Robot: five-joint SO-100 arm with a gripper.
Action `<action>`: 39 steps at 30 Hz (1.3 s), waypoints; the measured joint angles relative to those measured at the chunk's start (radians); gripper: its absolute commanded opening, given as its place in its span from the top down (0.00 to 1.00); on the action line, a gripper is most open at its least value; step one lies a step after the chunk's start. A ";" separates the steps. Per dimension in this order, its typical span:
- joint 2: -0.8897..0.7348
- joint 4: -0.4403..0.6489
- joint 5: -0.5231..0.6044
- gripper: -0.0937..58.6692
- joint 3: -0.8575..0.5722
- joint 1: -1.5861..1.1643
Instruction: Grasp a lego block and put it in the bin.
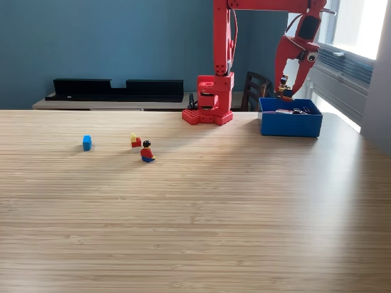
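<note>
Gripper [285,86] pinching a small lego piece [283,81] above the far rim of the blue bin [290,125] at right; early release risks it bouncing off behind.

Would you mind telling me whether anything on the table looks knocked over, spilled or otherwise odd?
Nothing stands out. The blue block, the red and yellow piece and the minifigure sit apart on the table, and the bin sits level beneath the gripper.
</note>
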 measured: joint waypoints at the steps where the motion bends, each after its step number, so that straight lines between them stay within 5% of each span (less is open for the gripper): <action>1: 0.000 0.000 -0.005 0.59 0.002 0.000; 6: 0.000 0.000 -0.025 0.63 0.000 0.000; 11: 0.000 0.000 -0.014 1.00 -0.084 0.020; 26: 0.000 -0.270 0.287 1.00 -0.241 0.854; 39: 0.000 -0.336 0.272 1.00 -0.091 1.247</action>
